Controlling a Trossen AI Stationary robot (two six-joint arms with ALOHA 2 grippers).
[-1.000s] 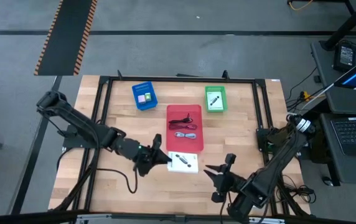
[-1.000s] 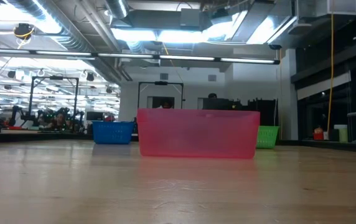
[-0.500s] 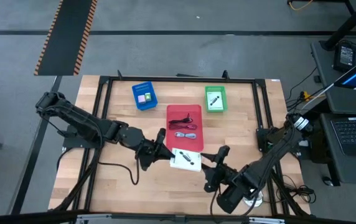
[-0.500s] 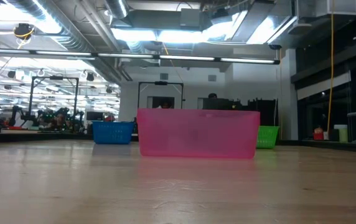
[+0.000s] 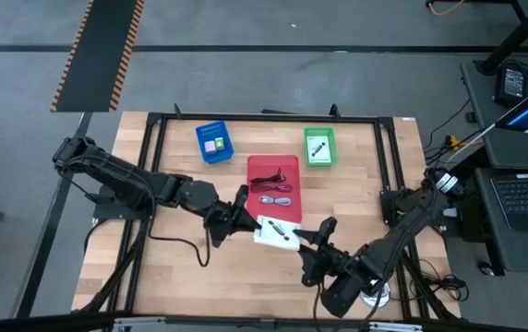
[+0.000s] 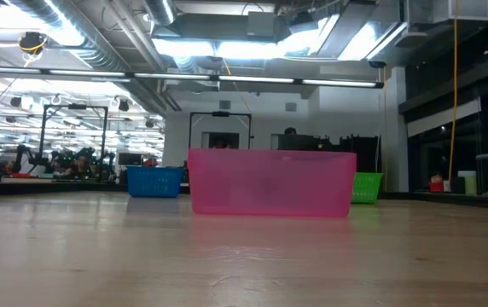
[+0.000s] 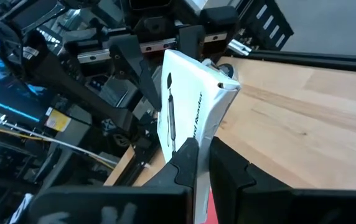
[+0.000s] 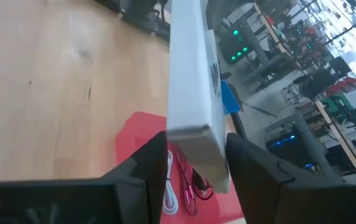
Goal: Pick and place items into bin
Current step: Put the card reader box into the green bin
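Observation:
A white box printed in black [image 5: 276,232] hangs in the air near the red bin's [image 5: 273,187] near end, between my two grippers. My left gripper [image 5: 246,219] is shut on its left end. My right gripper [image 5: 308,242] comes from the right, and its fingers stand around the box's other end [image 8: 193,74]. The red bin holds black and reddish coiled cables [image 5: 273,180]. A pink block [image 5: 214,145] lies in the blue bin [image 5: 213,143], and another white box with a pen-like print lies in the green bin [image 5: 319,146]. My left gripper pinches the box's edge [image 7: 193,134] between its two fingertips, coming nearly level from the table's left. The box is held roughly flat, slightly tilted, clear of the table. My right gripper has the box's opposite end [image 8: 193,127] between its two fingers [image 8: 156,155], one on each broad face. It comes from the table's right, slanting slightly down.
The three bins stand in the table's far half, shown in the low view as blue [image 6: 154,181], pink-red [image 6: 270,182] and green [image 6: 366,188]. A black frame [image 5: 153,166] borders the table. Bare wood lies on the near side, left and right of the arms.
My left gripper has carried the white box a little toward the table's right and far side, and the box has turned slightly. My right gripper has gone left toward the box and rolled, and its fingers now stand around the box's end.

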